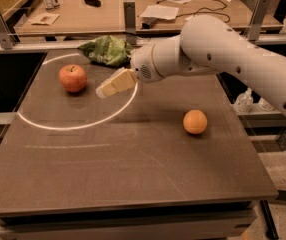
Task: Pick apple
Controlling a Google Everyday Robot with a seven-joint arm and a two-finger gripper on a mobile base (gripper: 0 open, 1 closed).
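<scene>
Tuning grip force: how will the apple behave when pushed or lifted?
The apple is round on a flat table, so a nudge would likely roll it. Its smooth skin may slip. It looks firm, probably rigid. The hand hovers beside it, not touching.

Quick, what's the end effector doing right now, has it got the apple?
End effector: cannot tell if open or closed; it hangs close beside the apple, apart from it, not holding it.
</scene>
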